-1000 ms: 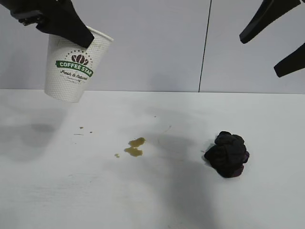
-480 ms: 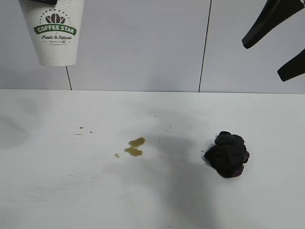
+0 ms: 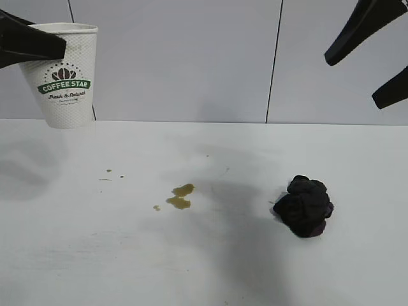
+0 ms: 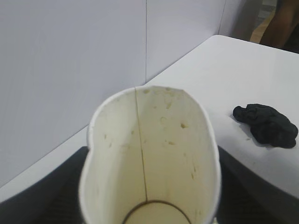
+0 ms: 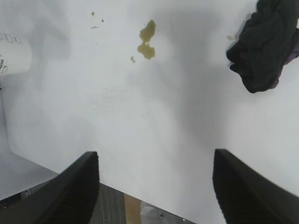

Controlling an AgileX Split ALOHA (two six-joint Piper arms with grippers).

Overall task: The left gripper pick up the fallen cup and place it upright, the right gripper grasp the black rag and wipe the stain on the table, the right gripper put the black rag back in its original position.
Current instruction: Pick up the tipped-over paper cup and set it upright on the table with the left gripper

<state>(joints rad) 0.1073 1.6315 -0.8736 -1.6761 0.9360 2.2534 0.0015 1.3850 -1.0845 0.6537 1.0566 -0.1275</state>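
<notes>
- The table [image 3: 204,268] runs the whole width of the exterior view, its far edge meeting the grey wall. Wide bare stretches lie left of the stain [image 3: 181,197] and in front of it.
- The rag [image 3: 305,206] sits on the table, well apart from the stain and to its right.
- The cup [image 3: 62,75] hangs in the air at the far left, mouth up and slightly tilted, its base at the level of the table's far edge in that view. It does not touch the table.
- The left gripper [image 3: 29,44] is clamped on the cup's rim. Only one dark finger shows, cut off by the picture's left edge.
- In the left wrist view the cup's speckled inside [image 4: 154,158] fills the middle and hides most of the fingers.
- The right gripper [image 3: 376,60] hovers high at the right, above the rag. Its fingers are spread wide and hold nothing, and its arm is cut off.
- Half a second ago the cup was higher, its rim out of the picture. Now it is lower and further left.
- The right gripper, rag and stain have not moved.
</notes>
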